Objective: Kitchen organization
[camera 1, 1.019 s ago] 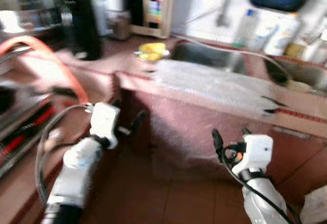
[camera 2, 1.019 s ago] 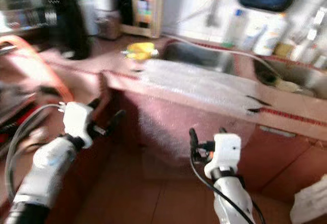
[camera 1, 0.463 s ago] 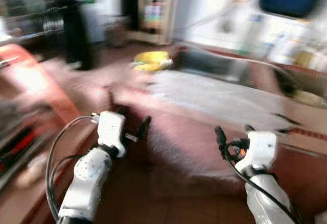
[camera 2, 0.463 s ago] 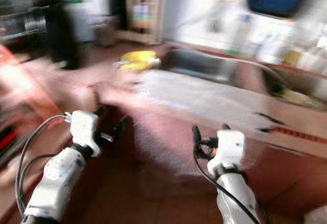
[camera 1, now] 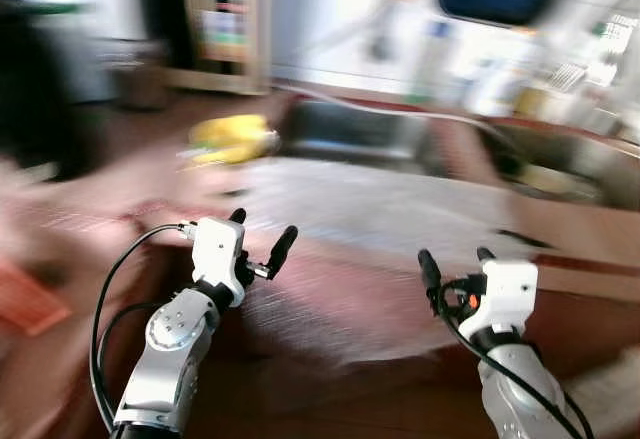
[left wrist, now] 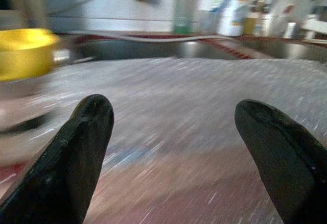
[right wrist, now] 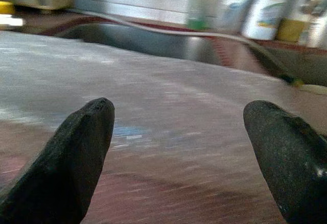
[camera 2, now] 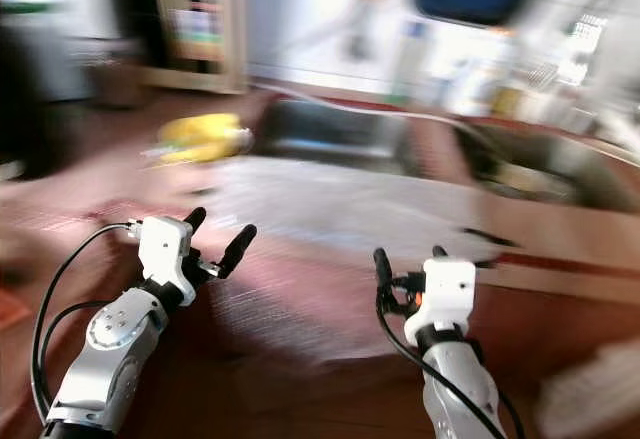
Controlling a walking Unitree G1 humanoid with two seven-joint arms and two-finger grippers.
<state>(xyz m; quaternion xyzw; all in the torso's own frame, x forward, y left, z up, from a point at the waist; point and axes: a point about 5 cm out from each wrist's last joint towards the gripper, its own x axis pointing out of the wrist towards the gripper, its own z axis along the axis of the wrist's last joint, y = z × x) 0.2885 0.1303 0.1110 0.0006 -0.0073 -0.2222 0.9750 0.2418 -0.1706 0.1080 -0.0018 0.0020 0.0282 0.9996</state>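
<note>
From the head views, both blurred, the left gripper point(camera 1: 262, 242) and the right gripper point(camera 1: 457, 262) are raised side by side in front of a reddish counter point(camera 1: 560, 259), both with fingers spread and holding nothing. A pale sheet point(camera 1: 390, 204) lies over the counter top, a yellow object point(camera 1: 228, 137) sits at its far left edge, and a sink point(camera 1: 350, 129) lies behind. In the left wrist view the spread fingers point(left wrist: 76, 147) frame the sheet with the yellow object off to one side. In the right wrist view the fingers point(right wrist: 76, 142) point across the sheet toward the sink and bottles point(right wrist: 268, 7). The likely risk is reaching while everything is smeared, so a fingertip could jab the counter edge or snag and drag the sheet.
</note>
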